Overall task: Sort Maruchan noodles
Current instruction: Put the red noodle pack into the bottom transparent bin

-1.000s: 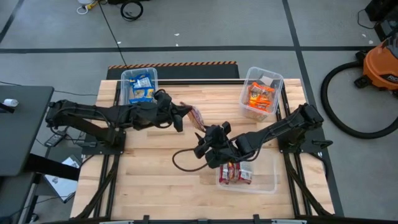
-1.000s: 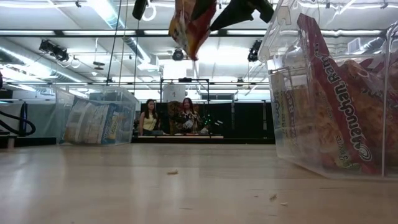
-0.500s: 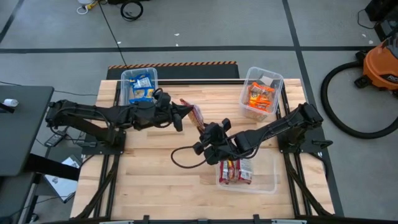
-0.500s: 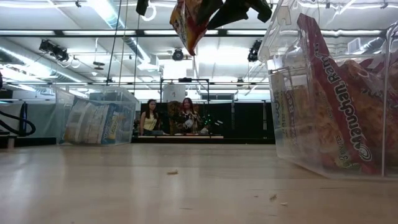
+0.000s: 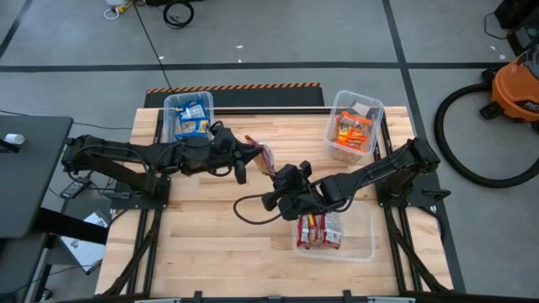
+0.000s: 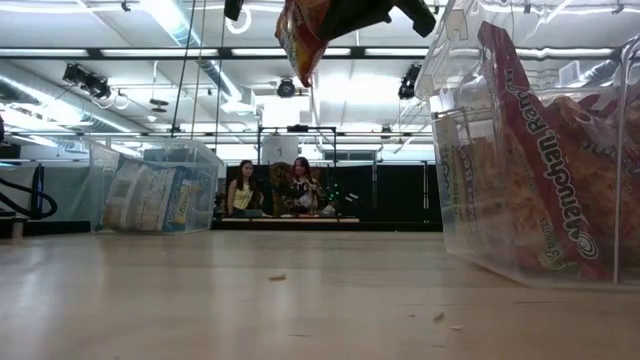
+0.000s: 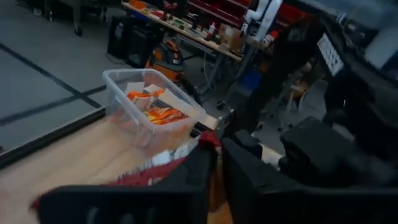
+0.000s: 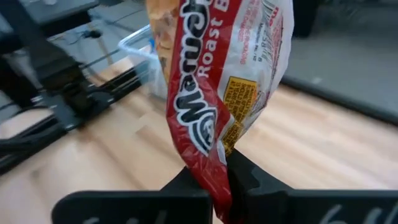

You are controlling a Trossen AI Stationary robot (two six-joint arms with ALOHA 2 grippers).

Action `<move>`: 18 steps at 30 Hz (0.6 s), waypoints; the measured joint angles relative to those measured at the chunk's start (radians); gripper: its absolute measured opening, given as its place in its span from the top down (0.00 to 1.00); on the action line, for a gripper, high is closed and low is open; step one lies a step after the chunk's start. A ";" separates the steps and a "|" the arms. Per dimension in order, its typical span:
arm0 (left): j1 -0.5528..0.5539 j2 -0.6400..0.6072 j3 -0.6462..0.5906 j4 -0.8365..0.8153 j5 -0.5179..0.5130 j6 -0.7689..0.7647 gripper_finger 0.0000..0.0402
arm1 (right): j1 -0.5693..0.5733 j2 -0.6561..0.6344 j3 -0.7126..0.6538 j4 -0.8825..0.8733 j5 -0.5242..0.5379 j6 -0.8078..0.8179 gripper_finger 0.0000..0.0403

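Note:
A red Maruchan noodle packet hangs in the air over the middle of the table, between my two grippers. My left gripper reaches in from the table's left and is shut on one edge of it. My right gripper comes from the near right and is shut on another edge. In the low view the packet hangs high above the tabletop. The right wrist view shows the packet close up, red with white print. My left gripper pinches the packet's edge between its two fingers, coming about level from the table's left. The packet is clear of the table. My right gripper pinches the packet's narrow end between its two fingers, slanting in from the near right. The packet stands up out of the fingers, crumpled at the pinch and clear of the table.
A clear bin with blue packets stands at the far left. A bin with orange packets is at the far right, and a bin with red packets sits near the right front. An orange vacuum is on the floor.
My right gripper has shut on the red packet's end, which stood between its open fingers before. My left wrist has rolled a little, and the packet has turned slightly with it, staying clear of the table.

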 joint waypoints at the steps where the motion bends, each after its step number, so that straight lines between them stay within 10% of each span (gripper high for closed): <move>1: 0.001 -0.001 0.000 -0.002 0.000 0.023 0.88 | -0.002 -0.008 0.000 -0.003 -0.029 0.011 0.97; 18: 0.057 -0.273 -0.001 -0.360 0.000 0.246 0.49 | -0.073 -0.303 0.000 -0.267 -0.801 0.413 0.98</move>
